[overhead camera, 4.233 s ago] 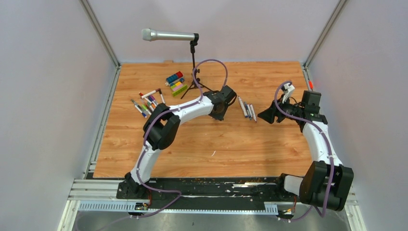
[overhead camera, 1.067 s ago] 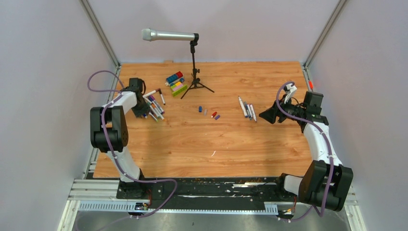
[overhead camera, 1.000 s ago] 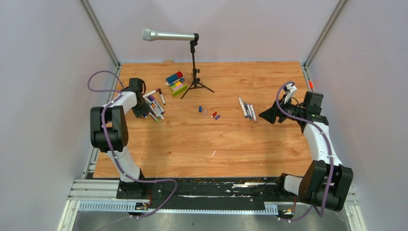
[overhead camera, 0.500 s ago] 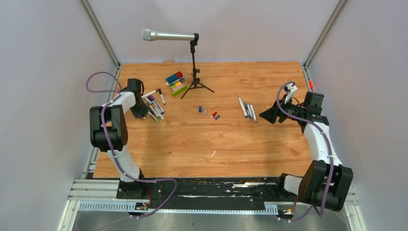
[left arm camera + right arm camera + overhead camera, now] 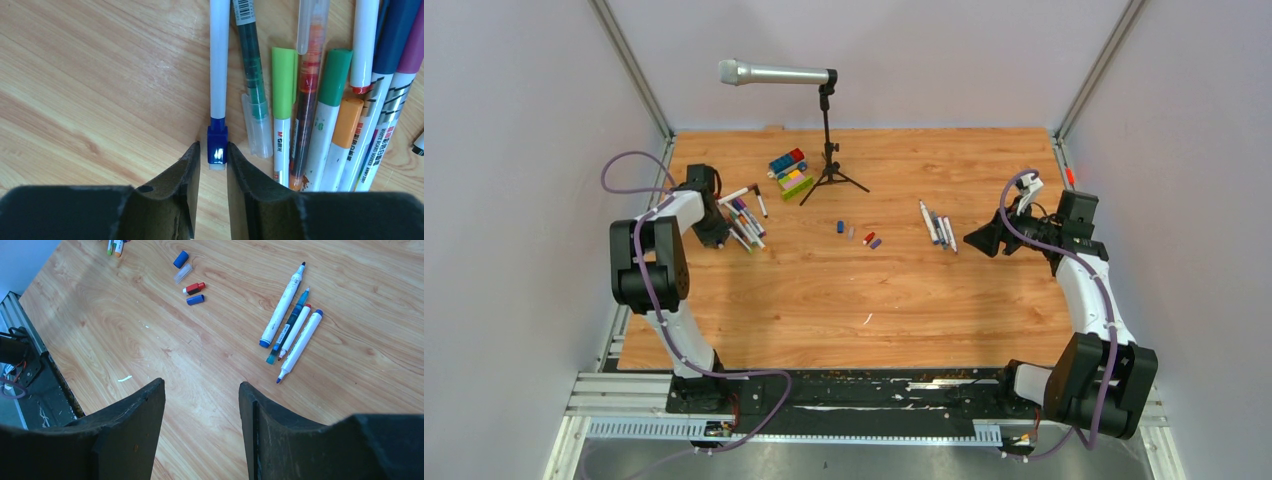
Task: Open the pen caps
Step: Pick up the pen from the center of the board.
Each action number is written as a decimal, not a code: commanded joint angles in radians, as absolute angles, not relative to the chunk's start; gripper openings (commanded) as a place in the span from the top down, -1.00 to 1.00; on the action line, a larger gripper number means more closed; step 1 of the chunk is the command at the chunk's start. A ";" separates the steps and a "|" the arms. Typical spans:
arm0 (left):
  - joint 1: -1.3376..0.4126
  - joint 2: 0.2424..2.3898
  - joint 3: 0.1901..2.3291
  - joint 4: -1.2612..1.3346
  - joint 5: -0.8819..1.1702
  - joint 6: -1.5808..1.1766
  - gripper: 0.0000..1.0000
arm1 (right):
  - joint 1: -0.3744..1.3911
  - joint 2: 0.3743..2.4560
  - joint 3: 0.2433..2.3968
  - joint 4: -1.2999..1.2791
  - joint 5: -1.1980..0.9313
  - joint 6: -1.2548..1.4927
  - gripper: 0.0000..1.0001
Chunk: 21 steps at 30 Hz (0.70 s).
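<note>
A pile of capped pens (image 5: 742, 214) lies at the left of the wooden table. In the left wrist view it shows green, orange, red and purple caps (image 5: 340, 75). My left gripper (image 5: 715, 237) (image 5: 213, 148) is low at the pile's left edge, its jaws narrowed onto the blue end (image 5: 217, 145) of a white pen (image 5: 219, 55) that lies flat. Several uncapped pens (image 5: 938, 225) (image 5: 290, 325) lie right of centre. Loose caps (image 5: 856, 234) (image 5: 193, 288) lie mid-table. My right gripper (image 5: 972, 240) (image 5: 200, 385) hovers open and empty beside the uncapped pens.
A silver microphone (image 5: 774, 73) on a black tripod stand (image 5: 828, 170) stands at the back. Coloured toy blocks (image 5: 790, 170) lie beside the tripod's feet. A small white scrap (image 5: 866, 319) lies on the wood. Grey walls enclose the table on three sides.
The left arm swung from the table's middle to the pen pile at the left, baring the loose caps. Over the last second it only shifted slightly. The right arm stayed still.
</note>
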State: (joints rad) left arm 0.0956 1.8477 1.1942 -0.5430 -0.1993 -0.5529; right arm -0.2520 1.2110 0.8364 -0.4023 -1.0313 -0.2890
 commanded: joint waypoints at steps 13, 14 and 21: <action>0.127 1.616 1.079 -0.525 -0.248 -0.495 0.89 | -0.268 1.192 0.842 -0.375 -1.076 -0.295 -0.13; 0.127 1.578 1.061 -0.522 -0.242 -0.485 0.93 | -0.268 1.190 0.842 -0.376 -1.078 -0.294 -0.13; 0.127 1.228 0.813 -0.372 0.069 -0.395 1.00 | -0.270 1.184 0.838 -0.377 -1.090 -0.304 -0.13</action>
